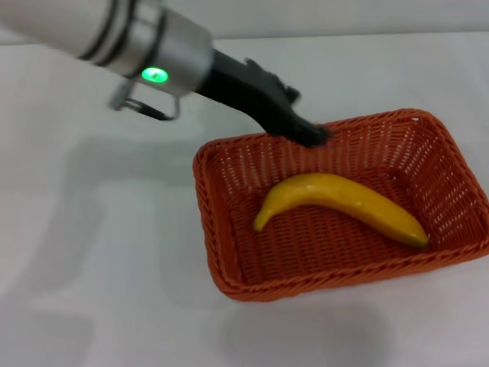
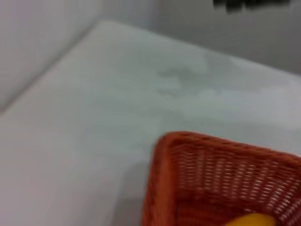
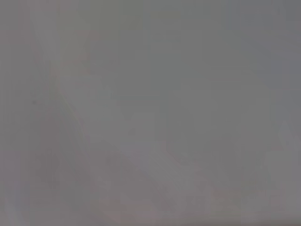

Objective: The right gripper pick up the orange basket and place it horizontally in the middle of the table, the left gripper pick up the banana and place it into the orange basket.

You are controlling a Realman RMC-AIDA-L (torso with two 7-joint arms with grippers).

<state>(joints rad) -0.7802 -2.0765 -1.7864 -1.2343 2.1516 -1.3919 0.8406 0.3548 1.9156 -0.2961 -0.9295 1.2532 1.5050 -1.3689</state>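
Observation:
The orange basket (image 1: 229,260) lies lengthwise on the white table (image 1: 92,229), right of centre in the head view. Inside it the yellow banana (image 1: 340,202) rests on the woven floor, with its curve arching toward the far side. My left gripper (image 1: 309,134) reaches in from the upper left and hangs over the basket's far rim, apart from the banana. The left wrist view shows one basket corner (image 2: 188,155) and a sliver of the banana (image 2: 254,220). My right gripper is out of view, and the right wrist view shows only plain grey.
The left arm's silver end with a green light (image 1: 155,74) crosses above the table's far left. Bare white tabletop (image 2: 117,94) surrounds the basket on the left and front. The basket's right end runs to the edge of the head view.

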